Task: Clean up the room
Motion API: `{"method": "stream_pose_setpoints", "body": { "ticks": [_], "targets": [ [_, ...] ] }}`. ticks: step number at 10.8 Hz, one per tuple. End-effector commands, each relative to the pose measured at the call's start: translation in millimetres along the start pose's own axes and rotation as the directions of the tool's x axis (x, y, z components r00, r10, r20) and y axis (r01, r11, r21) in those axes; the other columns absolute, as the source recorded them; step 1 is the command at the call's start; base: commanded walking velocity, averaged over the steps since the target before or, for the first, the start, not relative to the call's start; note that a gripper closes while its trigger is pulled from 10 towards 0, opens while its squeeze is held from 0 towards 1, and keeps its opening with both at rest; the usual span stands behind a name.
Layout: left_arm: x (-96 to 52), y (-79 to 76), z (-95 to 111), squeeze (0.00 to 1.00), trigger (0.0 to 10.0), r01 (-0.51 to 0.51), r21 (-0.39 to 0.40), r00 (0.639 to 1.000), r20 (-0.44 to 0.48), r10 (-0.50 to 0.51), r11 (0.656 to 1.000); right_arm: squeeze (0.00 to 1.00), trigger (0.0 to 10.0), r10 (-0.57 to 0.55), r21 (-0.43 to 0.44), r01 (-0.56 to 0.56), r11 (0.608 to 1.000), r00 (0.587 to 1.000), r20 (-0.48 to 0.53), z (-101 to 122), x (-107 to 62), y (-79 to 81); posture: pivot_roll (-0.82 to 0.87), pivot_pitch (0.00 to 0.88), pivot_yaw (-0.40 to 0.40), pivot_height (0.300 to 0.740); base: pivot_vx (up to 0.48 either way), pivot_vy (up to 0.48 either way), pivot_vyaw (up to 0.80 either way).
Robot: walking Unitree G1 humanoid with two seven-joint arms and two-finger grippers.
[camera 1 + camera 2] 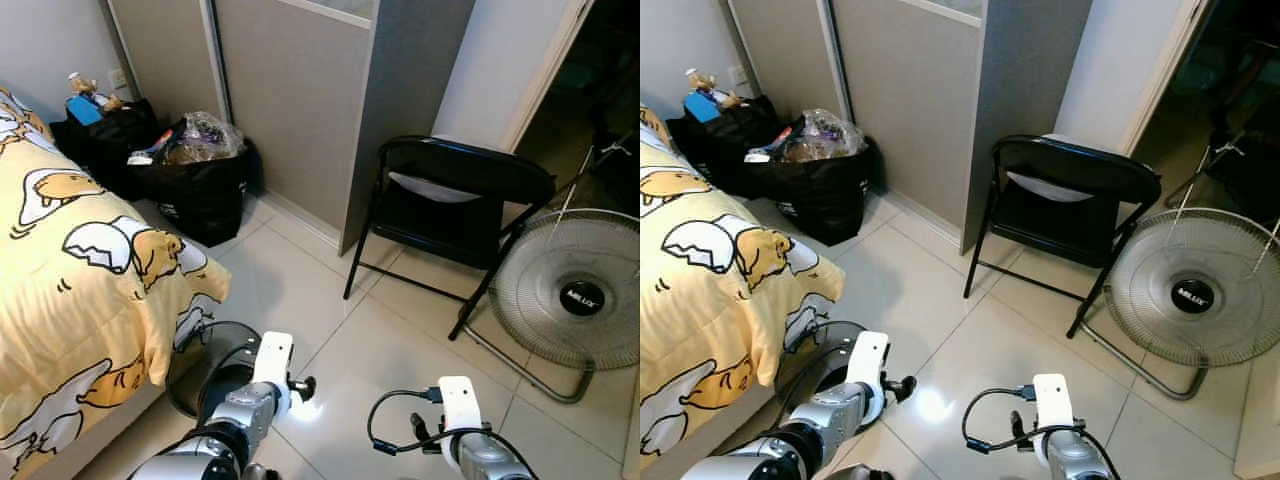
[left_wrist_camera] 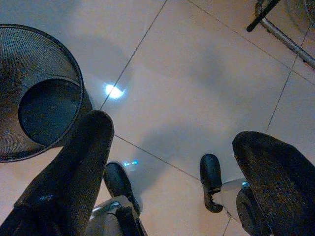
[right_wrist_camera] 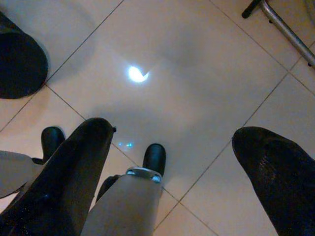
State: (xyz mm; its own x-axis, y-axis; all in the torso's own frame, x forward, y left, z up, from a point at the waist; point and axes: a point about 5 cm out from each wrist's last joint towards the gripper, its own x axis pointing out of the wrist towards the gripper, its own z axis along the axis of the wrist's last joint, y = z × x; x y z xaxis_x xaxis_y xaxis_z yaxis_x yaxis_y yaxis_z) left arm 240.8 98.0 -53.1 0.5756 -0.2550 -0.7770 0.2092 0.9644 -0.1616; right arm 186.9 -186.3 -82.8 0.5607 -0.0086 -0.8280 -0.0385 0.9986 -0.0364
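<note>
Both arms hang low over the tiled floor point(image 1: 400, 350), each empty. The left gripper point(image 2: 172, 147) has its fingers spread wide apart, and so does the right gripper point(image 3: 172, 147). The nearest cleaning-up thing is the black mesh wastebasket point(image 2: 29, 88), standing upright by the edge of the bed point(image 1: 70, 280) — it lies to the robot's left, just beside the left arm, so that arm is plainly the nearer one. The full black bags point(image 1: 195, 170) sit well apart, ahead by the sliding wardrobe door point(image 1: 290, 90). The folding chair point(image 1: 450, 200) and floor fan point(image 1: 575, 290) stand to the right.
</note>
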Motion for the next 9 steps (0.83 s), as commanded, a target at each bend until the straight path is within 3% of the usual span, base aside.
{"method": "stream_pose_setpoints", "body": {
  "ticks": [1, 3, 4, 6, 7, 9],
  "targets": [
    [0.5, -2.2, 3.2, 0.0, 10.0, 0.009, 0.004, 1.0, 0.004, -0.009, 1.0, 0.0, 10.0, -0.019, 0.023, 0.019, 1.0, 1.0, -0.002, -2.5, -0.9, -5.3, -0.16, 0.0, 0.035, 0.725, 0.0, 0.0, 0.0],
    [0.7, -3.4, 7.2, 0.0, 10.0, 0.015, 0.02, 1.0, 0.023, -0.015, 1.0, 0.0, 10.0, -0.06, 0.082, 0.055, 0.995, 0.997, 0.055, 7.9, -0.6, -11.0, -0.16, 0.0, 0.025, 0.725, 0.0, 0.0, 0.0],
    [0.9, -4.4, 17.1, 0.0, 10.0, 0.025, 0.029, 0.998, 0.061, -0.026, 0.999, 0.0, 10.0, -0.074, 0.139, 0.055, 0.989, 0.988, 0.135, 25.9, 0.7, -8.3, -0.14, 0.0, 0.003, 0.725, 0.0, 0.0, 0.0],
    [-0.3, -7.7, 47.1, 0.0, 10.0, 0.057, 0.07, 0.983, 0.168, -0.069, 0.996, 0.0, 10.0, -0.174, 0.241, 0.094, 0.966, 0.925, 0.337, 64.6, -3.6, -14.6, -0.16, 0.0, -0.025, 0.725, 0.0, 0.0, 0.0],
    [-2.2, -13.3, 68.2, 0.0, 10.0, 0.093, 0.079, 0.964, 0.241, -0.11, 0.992, 0.0, 10.0, -0.167, 0.21, 0.084, 0.974, 0.894, 0.417, 71.8, -7.7, -10.3, -0.16, 0.0, -0.032, 0.725, 0.0, 0.0, 0.0],
    [-8.5, -16.5, 98.5, 0.0, 10.0, 0.127, 0.089, 0.92, 0.361, -0.15, 0.988, 0.0, 10.0, -0.219, 0.262, 0.099, 0.96, 0.848, 0.483, 71.5, -15.2, -20.5, -0.17, 0.0, -0.031, 0.725, 0.0, 0.0, 0.0]
  ]
}}
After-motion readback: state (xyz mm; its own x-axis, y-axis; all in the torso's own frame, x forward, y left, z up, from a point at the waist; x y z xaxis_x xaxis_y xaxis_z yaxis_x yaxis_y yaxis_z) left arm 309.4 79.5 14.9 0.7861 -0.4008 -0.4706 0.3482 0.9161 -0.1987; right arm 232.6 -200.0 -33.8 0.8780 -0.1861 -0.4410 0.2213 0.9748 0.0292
